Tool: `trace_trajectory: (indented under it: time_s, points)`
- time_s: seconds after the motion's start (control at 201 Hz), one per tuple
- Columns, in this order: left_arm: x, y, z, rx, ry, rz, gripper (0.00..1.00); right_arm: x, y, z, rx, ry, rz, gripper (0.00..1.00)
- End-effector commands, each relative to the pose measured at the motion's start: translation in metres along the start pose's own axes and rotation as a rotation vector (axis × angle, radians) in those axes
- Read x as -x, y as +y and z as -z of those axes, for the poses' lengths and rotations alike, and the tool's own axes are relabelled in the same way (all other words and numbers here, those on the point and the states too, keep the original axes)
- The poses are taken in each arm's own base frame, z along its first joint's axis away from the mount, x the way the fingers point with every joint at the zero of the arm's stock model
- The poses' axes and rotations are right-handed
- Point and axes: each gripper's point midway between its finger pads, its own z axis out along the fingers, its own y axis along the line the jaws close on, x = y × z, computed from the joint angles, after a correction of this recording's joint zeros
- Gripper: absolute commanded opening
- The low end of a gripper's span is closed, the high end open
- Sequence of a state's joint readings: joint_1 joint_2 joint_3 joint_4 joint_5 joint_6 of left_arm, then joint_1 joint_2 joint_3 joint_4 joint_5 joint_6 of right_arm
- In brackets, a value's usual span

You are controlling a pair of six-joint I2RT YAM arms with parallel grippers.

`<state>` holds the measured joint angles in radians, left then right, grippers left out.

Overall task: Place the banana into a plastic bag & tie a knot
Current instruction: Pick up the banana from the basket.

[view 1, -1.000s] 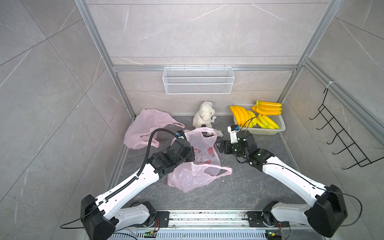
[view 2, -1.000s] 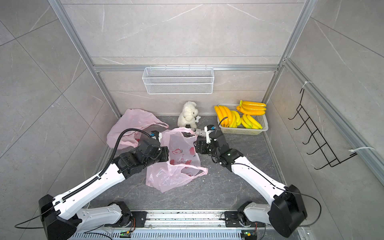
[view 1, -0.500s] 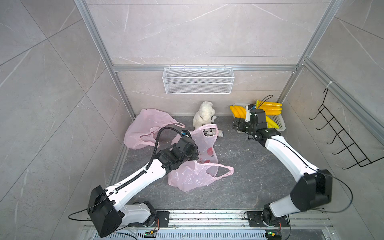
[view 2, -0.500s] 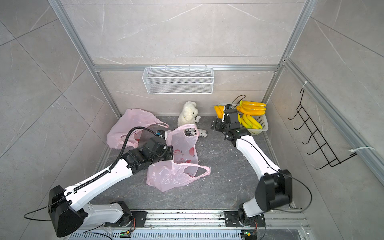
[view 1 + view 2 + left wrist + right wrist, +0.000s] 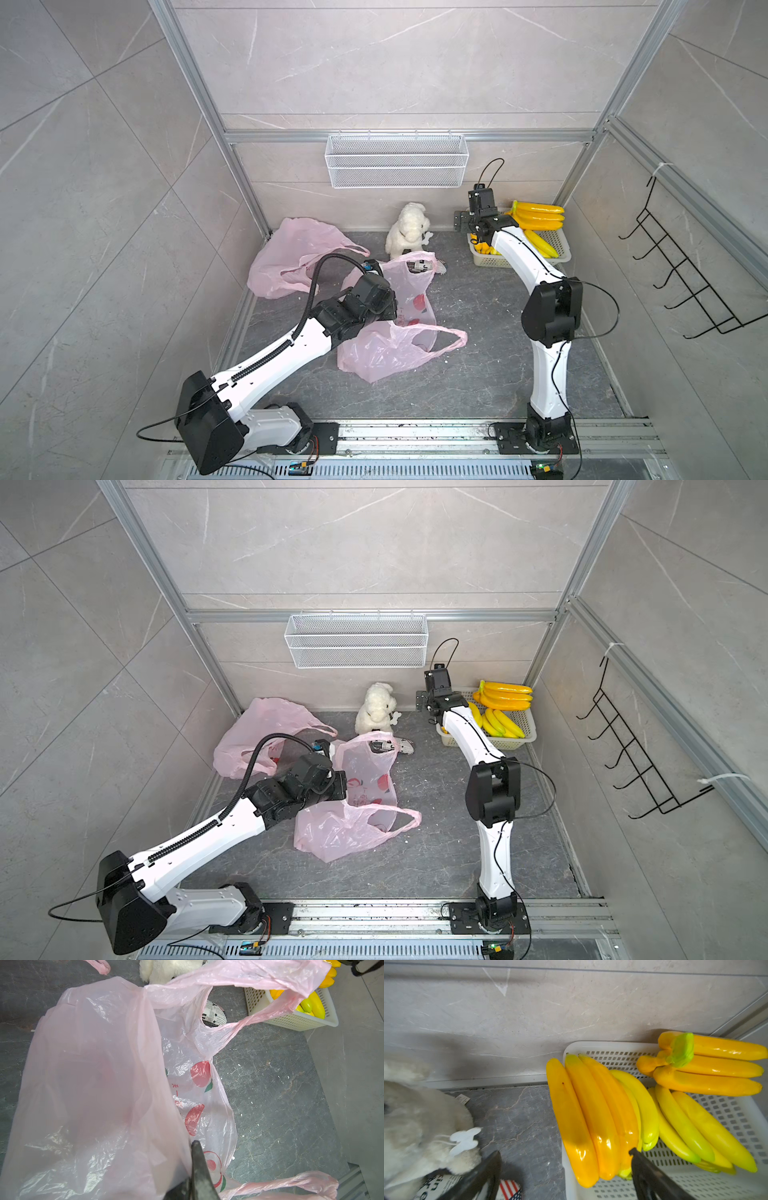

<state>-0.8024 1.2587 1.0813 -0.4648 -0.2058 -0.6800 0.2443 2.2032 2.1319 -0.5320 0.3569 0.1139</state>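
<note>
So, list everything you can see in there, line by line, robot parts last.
Middle bag: one, pink with red fruit print, floor centre, one edge lifted.
Corner bag: one, pink, crumpled near the back left corner.
Bananas: several bunches, yellow to orange, in the basket.
Basket: one, white plastic, back right corner.
Plush toy: one, white, against the back wall.
Printed item: one, black-and-white print, in front of the plush toy; I cannot tell what it is.
Wire shelf: one, white, on the back wall.
Hook rack: one, black, on the right wall.
Left claw: one, black, shut on the middle bag.
Right claw: one, black, open above the basket's edge, holding nothing.
</note>
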Motion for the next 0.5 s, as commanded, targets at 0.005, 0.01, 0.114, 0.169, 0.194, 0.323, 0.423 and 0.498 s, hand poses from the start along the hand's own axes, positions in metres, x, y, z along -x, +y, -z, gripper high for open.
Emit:
trace_trajectory:
  time_s: [0.005, 0.01, 0.114, 0.169, 0.194, 0.323, 0.423, 0.498]
  points:
    - [0.008, -0.001, 0.009, -0.023, -0.038, 0.002, 0.00, -0.029, -0.005, -0.019, -0.067, 0.125, 0.098, 0.97]
    - [0.008, -0.001, 0.009, -0.022, -0.039, 0.002, 0.00, -0.030, -0.005, -0.020, -0.066, 0.129, 0.100, 0.97]
    - [0.008, 0.002, 0.010, -0.019, -0.041, 0.005, 0.00, -0.037, -0.005, -0.031, -0.089, 0.160, 0.134, 0.96]
    - [0.007, 0.003, 0.009, -0.015, -0.038, 0.006, 0.00, -0.040, -0.007, -0.035, -0.110, 0.174, 0.148, 0.96]
    - [0.007, 0.003, 0.009, -0.015, -0.040, 0.008, 0.00, -0.041, -0.009, -0.037, -0.119, 0.179, 0.152, 0.96]
    - [0.006, 0.005, 0.009, -0.015, -0.038, 0.011, 0.00, -0.044, -0.015, -0.042, -0.165, 0.192, 0.172, 0.93]
    - [0.005, 0.006, 0.008, -0.012, -0.037, 0.011, 0.00, -0.046, -0.022, -0.046, -0.207, 0.211, 0.183, 0.88]
    - [0.005, 0.007, 0.009, -0.012, -0.039, 0.012, 0.00, -0.045, -0.026, -0.046, -0.227, 0.214, 0.183, 0.84]
